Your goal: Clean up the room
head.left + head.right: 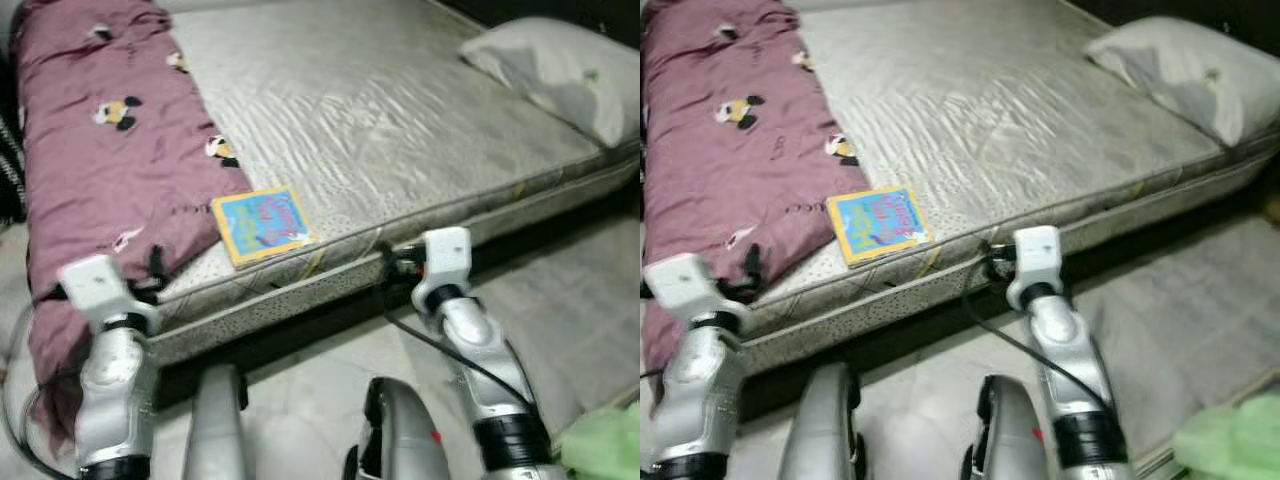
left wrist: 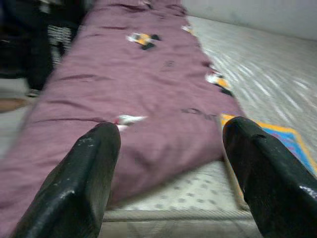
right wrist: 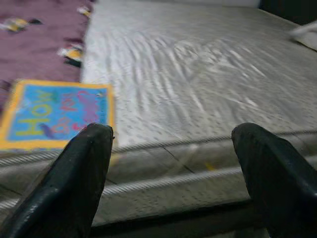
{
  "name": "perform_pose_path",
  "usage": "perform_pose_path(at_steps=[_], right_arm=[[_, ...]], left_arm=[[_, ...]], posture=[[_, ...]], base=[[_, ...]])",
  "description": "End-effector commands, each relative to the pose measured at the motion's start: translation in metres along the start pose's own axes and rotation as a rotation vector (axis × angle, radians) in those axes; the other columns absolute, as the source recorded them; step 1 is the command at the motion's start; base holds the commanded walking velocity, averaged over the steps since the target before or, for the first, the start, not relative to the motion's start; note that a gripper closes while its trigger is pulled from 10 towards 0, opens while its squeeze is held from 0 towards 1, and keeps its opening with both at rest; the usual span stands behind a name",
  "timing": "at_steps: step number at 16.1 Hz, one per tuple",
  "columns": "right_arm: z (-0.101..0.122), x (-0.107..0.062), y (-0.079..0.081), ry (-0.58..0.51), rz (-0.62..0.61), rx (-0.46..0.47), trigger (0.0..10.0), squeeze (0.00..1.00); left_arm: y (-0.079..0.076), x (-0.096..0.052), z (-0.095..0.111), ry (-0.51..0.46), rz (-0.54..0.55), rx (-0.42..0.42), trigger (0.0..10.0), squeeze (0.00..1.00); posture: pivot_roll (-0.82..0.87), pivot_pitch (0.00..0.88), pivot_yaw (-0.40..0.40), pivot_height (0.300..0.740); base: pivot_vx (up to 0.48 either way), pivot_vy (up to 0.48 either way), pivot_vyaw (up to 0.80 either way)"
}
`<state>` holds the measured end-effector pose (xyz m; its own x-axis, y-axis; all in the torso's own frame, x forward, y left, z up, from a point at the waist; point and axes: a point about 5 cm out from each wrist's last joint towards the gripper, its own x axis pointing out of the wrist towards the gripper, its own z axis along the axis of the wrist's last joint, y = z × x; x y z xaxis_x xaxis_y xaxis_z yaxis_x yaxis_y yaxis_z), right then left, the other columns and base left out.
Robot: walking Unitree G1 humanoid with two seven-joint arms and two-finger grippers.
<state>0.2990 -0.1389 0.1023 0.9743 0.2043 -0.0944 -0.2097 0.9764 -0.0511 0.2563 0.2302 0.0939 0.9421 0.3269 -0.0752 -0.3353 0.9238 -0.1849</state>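
A picture book point(image 1: 264, 226) with a blue cover and yellow border lies flat near the front edge of the bare grey mattress point(image 1: 400, 120). A maroon blanket point(image 1: 110, 150) printed with cartoon mice covers the bed's left side and hangs over the front edge. My left gripper point(image 2: 171, 134) is open at the bed's edge, facing the blanket, with the book point(image 2: 292, 141) off to one side. My right gripper point(image 3: 173, 131) is open too, level with the mattress side to the right of the book point(image 3: 54, 114). Nothing is between either pair of fingers.
A grey pillow point(image 1: 560, 70) lies at the bed's far right corner. Pale tile covers the floor to the right of the bed. Something light green point(image 1: 605, 445) sits at the lower right. Dark objects point(image 2: 29, 44) stand beyond the bed's left side.
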Motion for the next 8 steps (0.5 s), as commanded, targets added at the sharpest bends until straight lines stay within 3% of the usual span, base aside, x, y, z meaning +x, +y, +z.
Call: perform_pose_path(at_steps=[1,4,8], right_arm=[[0.0047,-0.0002,-0.0034,-0.015,-0.004,-0.009,10.0,0.0],[0.0044,-0.0003,-0.0041,-0.011,-0.004,-0.012,10.0,0.0],[0.0047,0.0,-0.0045,-0.01,0.001,-0.019,10.0,0.0]], left_arm=[[-0.0036,0.0027,0.0033,-0.006,-0.01,-0.006,10.0,0.0],[-0.0052,0.0034,0.0036,-0.014,-0.014,-0.023,10.0,0.0],[-0.0052,0.0078,0.0075,-0.025,-0.008,-0.042,10.0,0.0]], posture=[[-0.05,0.085,-0.036,0.597],[-0.05,0.087,-0.039,0.597],[-0.06,0.088,-0.042,0.597]], base=[[0.0,0.0,0.0],[0.0,0.0,0.0],[0.264,0.0,0.0]])
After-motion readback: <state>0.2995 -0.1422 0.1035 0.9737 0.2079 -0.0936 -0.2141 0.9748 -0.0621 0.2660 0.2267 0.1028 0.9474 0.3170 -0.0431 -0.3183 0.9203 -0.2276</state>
